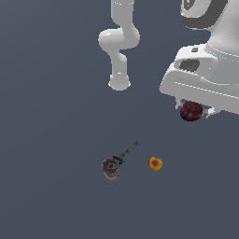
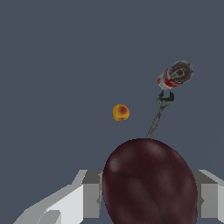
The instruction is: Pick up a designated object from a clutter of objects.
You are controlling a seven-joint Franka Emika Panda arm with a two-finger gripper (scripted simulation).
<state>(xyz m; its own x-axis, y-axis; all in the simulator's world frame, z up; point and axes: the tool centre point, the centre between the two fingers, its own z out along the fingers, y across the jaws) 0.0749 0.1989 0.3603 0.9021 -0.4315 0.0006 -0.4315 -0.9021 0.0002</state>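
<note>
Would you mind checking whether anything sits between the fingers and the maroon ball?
Nothing does: the maroon ball is already between the gripper fingers. The orange ball and the tool lie apart.

The exterior view looks steeply down from afar; the wrist view, close behind the plum (image 2: 151, 183), shares the floor clutter.

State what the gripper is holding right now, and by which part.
The gripper holds the dark maroon ball, clamped across its middle with a finger on each side. The orange ball and the long-handled tool lie apart, untouched.
</note>
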